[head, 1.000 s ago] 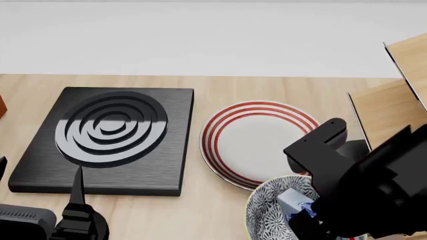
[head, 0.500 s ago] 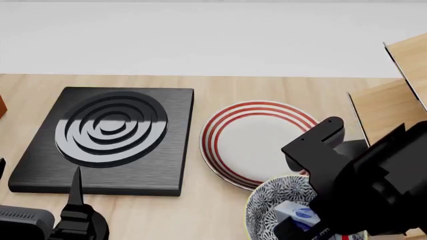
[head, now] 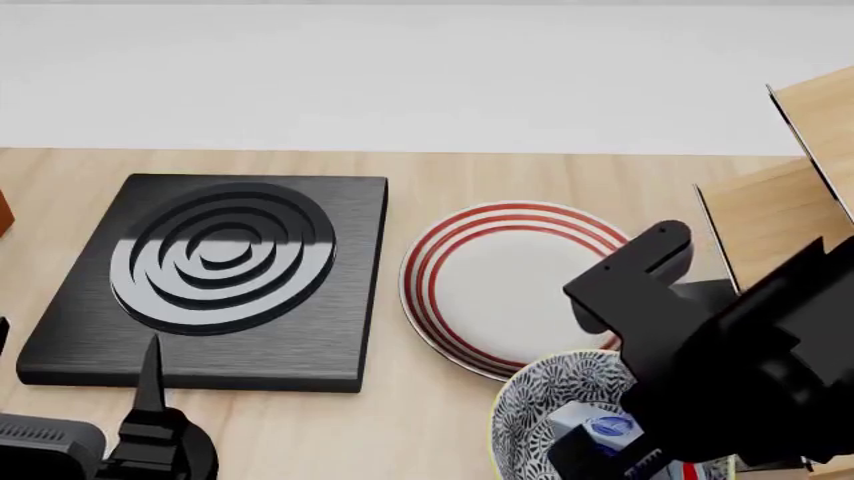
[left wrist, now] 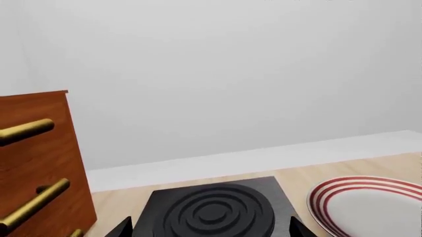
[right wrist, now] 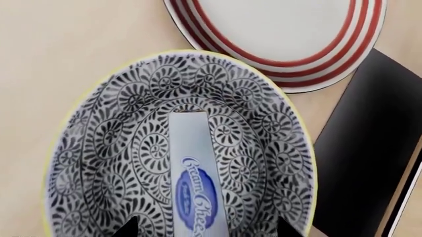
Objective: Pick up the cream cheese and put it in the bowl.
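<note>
Lying free in the bowl (right wrist: 99, 163) directly under the right tool (right wrist: 204, 228), whose tips stand spread wide at either side, the cream cheese (right wrist: 195, 185) has the striped plate (right wrist: 277, 29) just beyond on the tabletop (right wrist: 59, 54).

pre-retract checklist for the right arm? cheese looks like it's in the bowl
1. Cream cheese inside the bowl: ok, the box lies on the patterned inner surface.
2. Right claw released: ok by the wrist view, fingertips stand apart on either side of the box, not touching it.
3. Box settled flat: cannot tell, its near end is cut off.
4. Bowl upright on the table, beside the plate: ok.
5. Left claw clear: ok, it hangs in front of the stove, holding nothing.
</note>
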